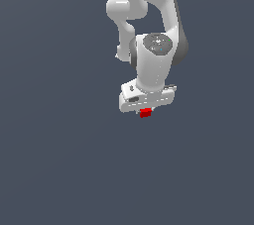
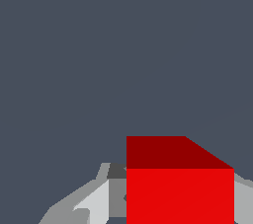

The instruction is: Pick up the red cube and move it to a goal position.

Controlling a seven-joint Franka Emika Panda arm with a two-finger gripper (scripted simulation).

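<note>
The red cube (image 1: 145, 113) shows as a small bright red block poking out just below the white hand of the arm, near the middle of the exterior view. My gripper (image 1: 144, 111) is over it, and the hand hides most of the fingers there. In the wrist view the red cube (image 2: 180, 188) fills the space between the two grey fingers (image 2: 91, 203), one on each side and touching it. My gripper (image 2: 170, 208) is shut on the cube. No goal marker shows in either view.
A plain dark grey-blue surface (image 1: 59, 159) fills both views around the arm. The white arm (image 1: 149, 21) reaches in from the top of the exterior view. No other objects are visible.
</note>
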